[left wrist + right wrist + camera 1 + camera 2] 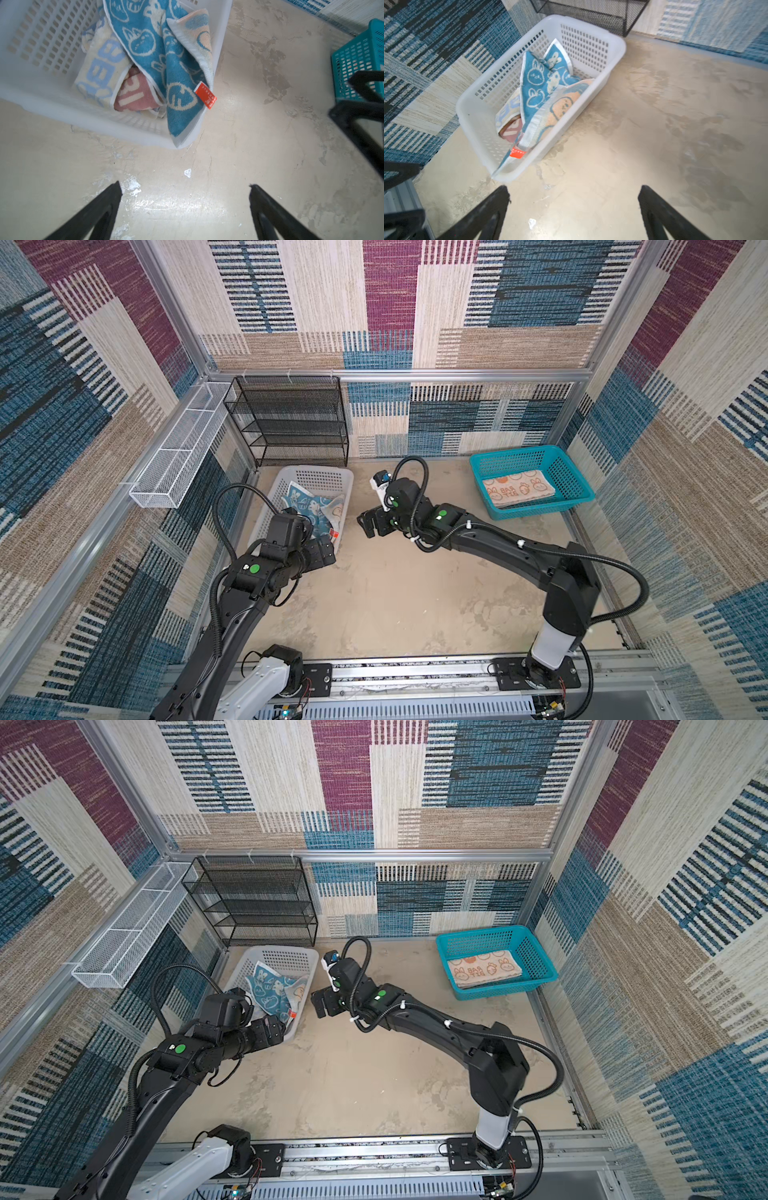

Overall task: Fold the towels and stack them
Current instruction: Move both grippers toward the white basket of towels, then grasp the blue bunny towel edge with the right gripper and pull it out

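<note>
My left hand [185, 184] hangs over the bench [395, 593] just off the near corner of the white basket [316, 475], fingers spread wide with only bare bench between them. My right hand [574, 187] is just as wide apart and grips nothing. In both top views it sits beside the basket's right wall without touching it, pointing toward the basket.

Two towels lie loose and unfolded in the white basket. The blue towel [149, 47], printed with white rabbits, is on top and crumpled. One corner of it drapes over the basket's near corner, and its red tag [205, 95] hangs at the rim there. Under it is the lettered towel [133, 93], of which I see a pink block and a cream part with big blue letters; the rest is covered. A peach fold [562, 104] rests against the basket's right wall beside the blue towel, and I cannot tell which towel it belongs to.

The orange towel [517, 489] lies folded flat in the teal basket [540, 509], which stands at the far right of the bench, well apart from both my hands. A black rack [291, 418] stands against the back wall behind the white basket, and a white wire tray [178, 448] hangs on the left wall.
</note>
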